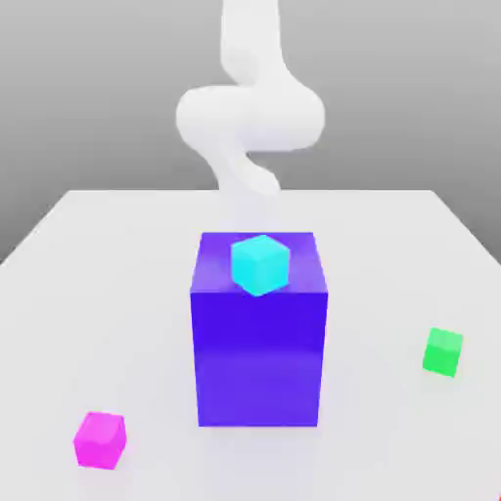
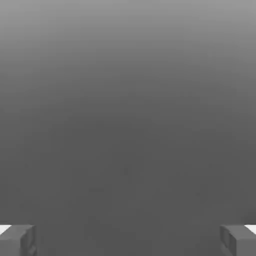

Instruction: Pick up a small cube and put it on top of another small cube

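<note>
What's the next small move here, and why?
Probably swing the end effector out and down toward the pink cube. Its fingers stand wide apart with nothing between them. The pink cube sits alone on the table, at the exterior view's left of the big blue block, far from the green cube.

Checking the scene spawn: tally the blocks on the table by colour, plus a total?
Magenta, small matte cube: 1
Green, small bright cube: 1
Cyan, small cube on top of the large block: 1
Blue-purple, large block: 1
Total: 4
</note>
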Tool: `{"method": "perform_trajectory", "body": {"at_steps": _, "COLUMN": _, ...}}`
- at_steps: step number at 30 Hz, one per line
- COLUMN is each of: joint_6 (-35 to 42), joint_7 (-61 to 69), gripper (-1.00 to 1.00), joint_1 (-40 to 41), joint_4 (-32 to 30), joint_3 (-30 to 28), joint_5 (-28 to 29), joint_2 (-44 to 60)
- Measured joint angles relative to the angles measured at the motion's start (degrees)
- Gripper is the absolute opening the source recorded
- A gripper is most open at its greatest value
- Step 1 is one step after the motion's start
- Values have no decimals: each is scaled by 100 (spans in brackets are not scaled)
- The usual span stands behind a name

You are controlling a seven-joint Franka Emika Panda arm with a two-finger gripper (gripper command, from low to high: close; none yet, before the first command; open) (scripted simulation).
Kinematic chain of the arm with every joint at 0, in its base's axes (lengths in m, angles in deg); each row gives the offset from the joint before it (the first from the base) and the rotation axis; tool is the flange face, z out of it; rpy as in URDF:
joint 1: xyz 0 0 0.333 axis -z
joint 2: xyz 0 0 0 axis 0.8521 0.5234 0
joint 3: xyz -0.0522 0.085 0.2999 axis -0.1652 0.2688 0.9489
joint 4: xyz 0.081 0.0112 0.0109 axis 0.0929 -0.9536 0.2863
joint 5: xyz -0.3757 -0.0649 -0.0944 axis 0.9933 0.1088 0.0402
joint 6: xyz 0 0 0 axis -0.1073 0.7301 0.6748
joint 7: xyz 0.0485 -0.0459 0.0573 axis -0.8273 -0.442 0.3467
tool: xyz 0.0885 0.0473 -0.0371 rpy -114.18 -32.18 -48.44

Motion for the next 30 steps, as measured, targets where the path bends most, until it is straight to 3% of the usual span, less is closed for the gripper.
{"method": "perform_trajectory", "body": {"at_steps": 16, "joint_6": 406, "joint_7": 4832, "gripper": 0, "joint_1": -882, "joint_4": -229, "joint_3": -2172, "joint_5": 1323, "joint_2": -399}}
{"method": "perform_trajectory", "body": {"at_steps": 30, "joint_6": 188, "joint_7": 8957, "gripper": 0, "joint_1": -1989, "joint_4": -509, "joint_3": -4354, "joint_5": 2419, "joint_2": 53}}
